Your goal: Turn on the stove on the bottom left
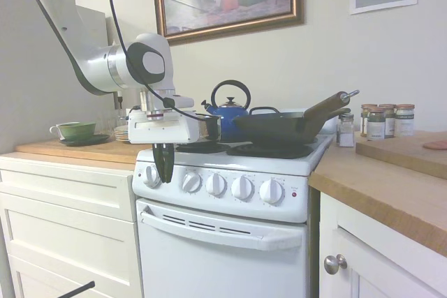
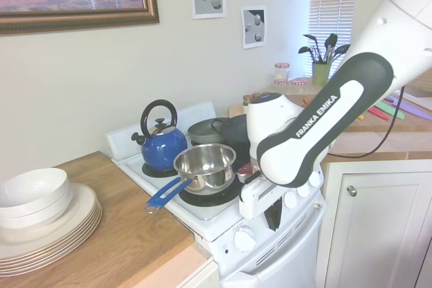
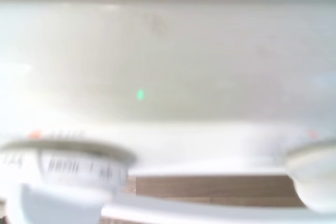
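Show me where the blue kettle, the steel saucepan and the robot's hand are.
blue kettle [image 1: 229, 113], first exterior view, on its blue body.
steel saucepan [image 2: 206, 164], second exterior view, on its rim.
hand [image 1: 164, 172], first exterior view, between its dark fingertips at the knobs.

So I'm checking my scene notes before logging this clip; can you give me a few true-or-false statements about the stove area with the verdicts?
1. The end effector hangs in front of the white electric stove's knob panel, between the two leftmost round white knobs. True.
2. The round blue kettle has a red handle. False: its loop handle is black.
3. A shiny steel saucepan with a blue handle sits on a front burner. True.
4. The dark long-handled wok lies on the wooden counter. False: it rests on a stove burner.
5. The stack of white plates carries a green cup. False: white bowls sit on it.
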